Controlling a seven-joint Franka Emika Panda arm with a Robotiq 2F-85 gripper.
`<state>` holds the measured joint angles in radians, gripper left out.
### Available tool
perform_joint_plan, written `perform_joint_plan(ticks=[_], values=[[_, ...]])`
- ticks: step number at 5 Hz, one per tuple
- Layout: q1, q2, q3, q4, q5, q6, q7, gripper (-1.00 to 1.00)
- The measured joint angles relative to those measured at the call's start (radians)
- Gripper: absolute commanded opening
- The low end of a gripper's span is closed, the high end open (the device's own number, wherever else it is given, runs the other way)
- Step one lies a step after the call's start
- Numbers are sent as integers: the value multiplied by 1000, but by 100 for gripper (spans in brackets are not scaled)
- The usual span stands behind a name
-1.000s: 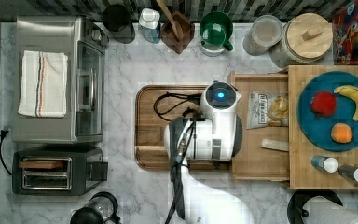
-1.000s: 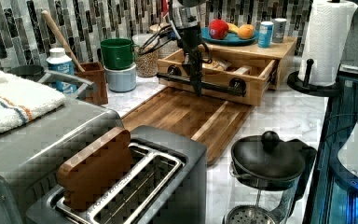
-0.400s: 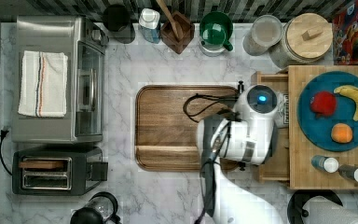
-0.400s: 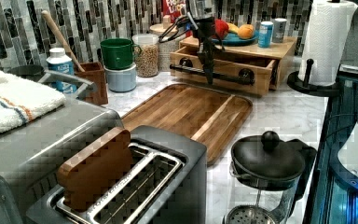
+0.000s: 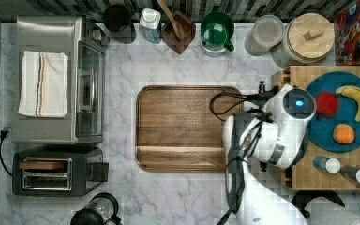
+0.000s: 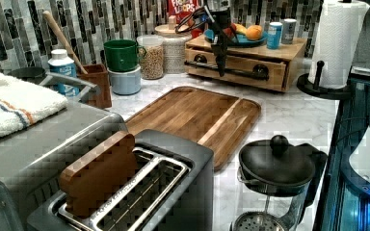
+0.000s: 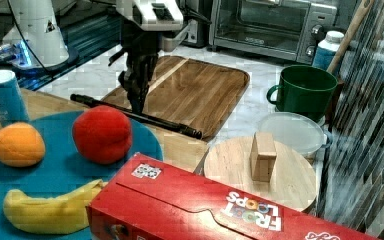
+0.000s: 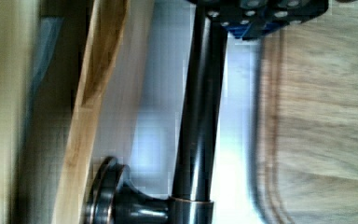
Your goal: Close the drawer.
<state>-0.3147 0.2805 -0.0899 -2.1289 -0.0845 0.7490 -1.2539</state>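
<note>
- The pincer [image 7: 137, 101] is seen lowered against the long black bar handle [image 7: 145, 118]; it is all but shut.
- In the wrist view the handle [image 8: 200, 116] runs just under the pincer's body, with its round mounting foot set in the light-wood drawer front.
- The drawer [image 6: 236, 65] is found beneath the butcher-block slab [image 6: 289, 48], at the far end of the counter [image 6: 289, 110] in the left view.
- A second ago the drawer was pulled far out over the brown board [image 5: 187, 126]; it has since been pushed back, and its front is now drawn in close to the housing (the board is left fully uncovered).
- A dark slit beside the drawer front in the wrist view suggests that a small gap may remain, so the task is judged nearly done, with perhaps a last short push needed.
- On the slab, the blue plate [image 7: 55, 165] is seen carrying fruit.
- "FROOT LOOPS" is read on the red cereal box [image 7: 205, 210] (upside down in the right view); no writing can be made out on the blue can [image 7: 5, 97].
</note>
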Motion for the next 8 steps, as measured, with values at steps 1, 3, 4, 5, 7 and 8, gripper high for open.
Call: perform_joint_plan(ticks=[1,3,4,5,7,8], values=[[-31,19,0,23,15,8,-29,-100],[-26,18,11,20,-45,19,-35,-100],[-20,19,14,20,-65,29,-34,-100],[-19,19,13,20,-66,39,-33,-100],[-17,21,9,21,-58,41,-33,-100],[-17,24,12,21,-59,47,-33,-100]])
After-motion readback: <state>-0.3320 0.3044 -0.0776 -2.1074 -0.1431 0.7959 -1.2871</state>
